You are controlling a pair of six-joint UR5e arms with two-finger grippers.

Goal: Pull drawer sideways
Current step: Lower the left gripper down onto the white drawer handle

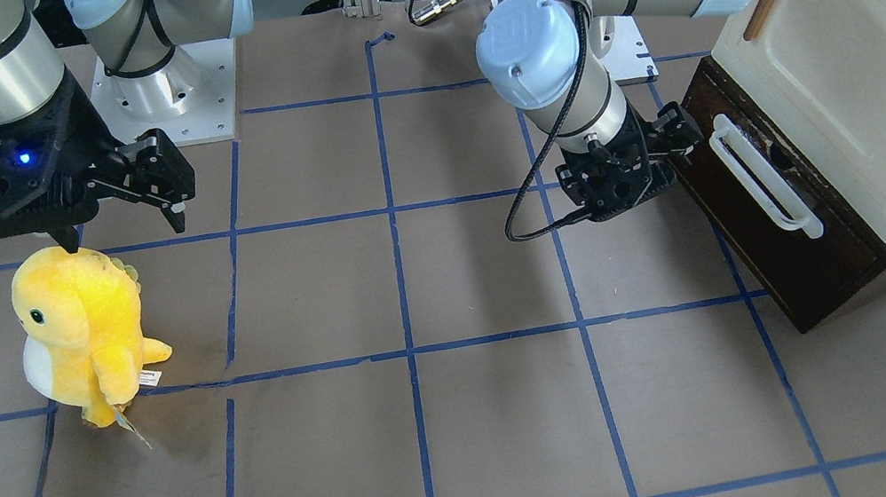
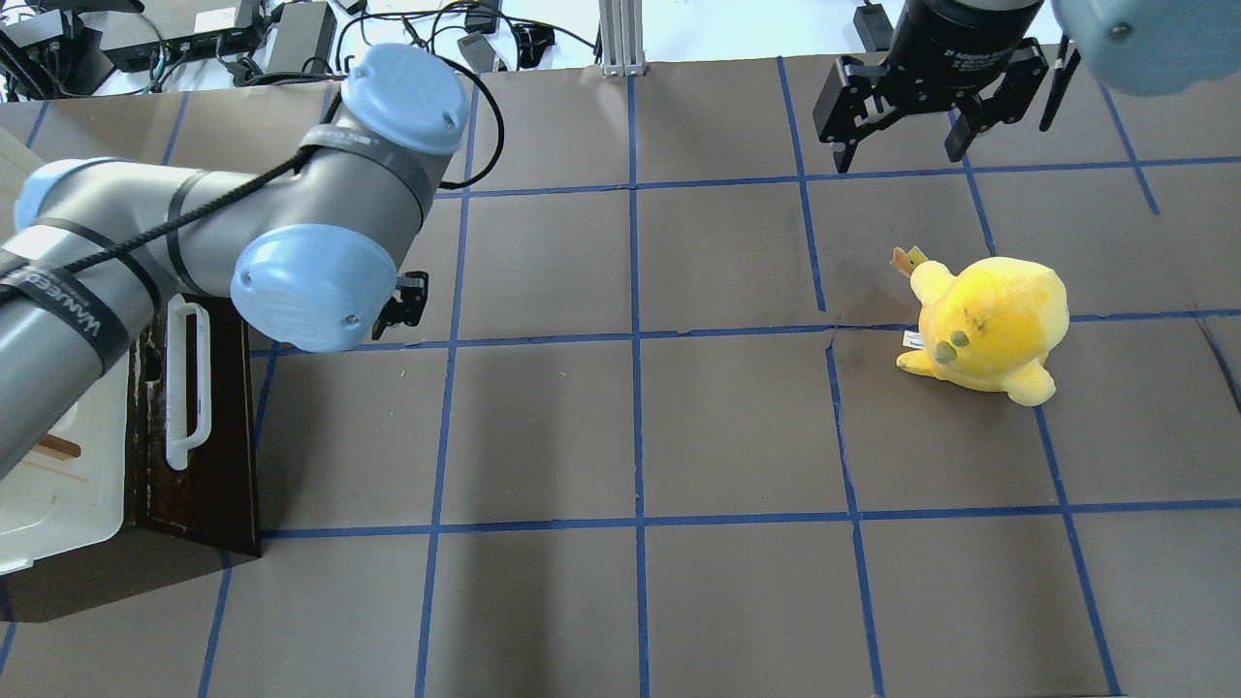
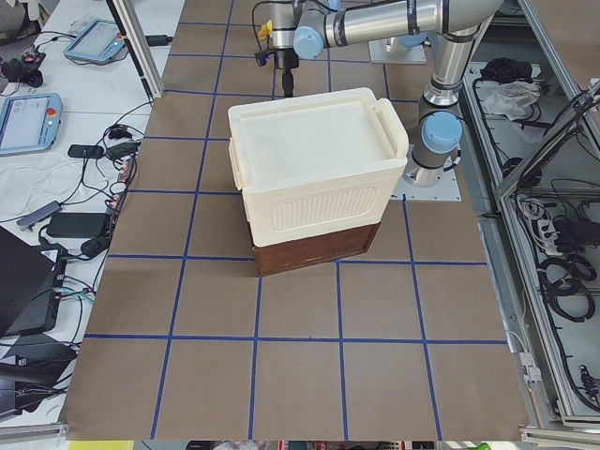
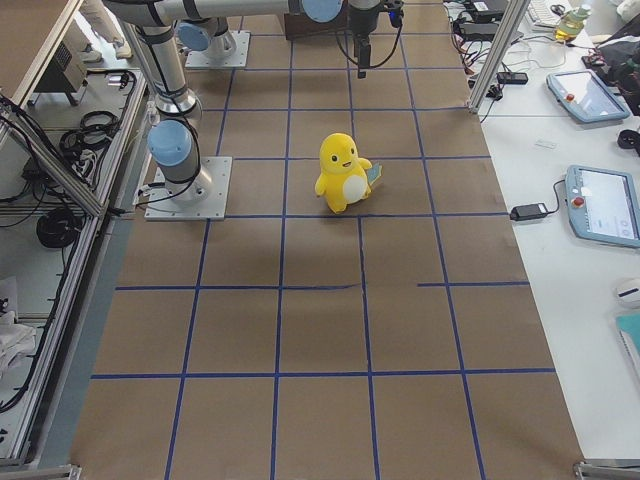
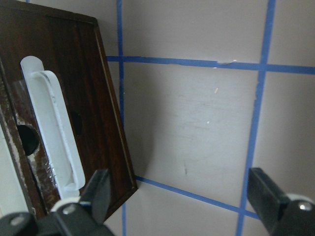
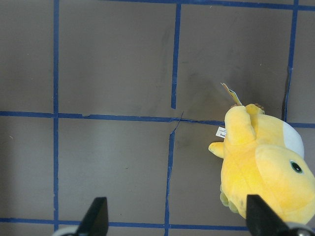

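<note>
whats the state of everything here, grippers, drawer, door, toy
drawer: shut, no tray showing
white handle: not gripped
cabinet door: shut
left gripper: open, empty, beside the drawer front
right gripper: open, empty, above the table near the toy
yellow plush toy: upright on the table, not held

- Left tool (image 5: 177,184): fingers spread wide, pointing down, raised just beside the robot-side end of the drawer (image 1: 805,260) front.
- Right tool (image 1: 124,225): fingers spread wide, pointing down, raised, well apart from the drawer.
</note>
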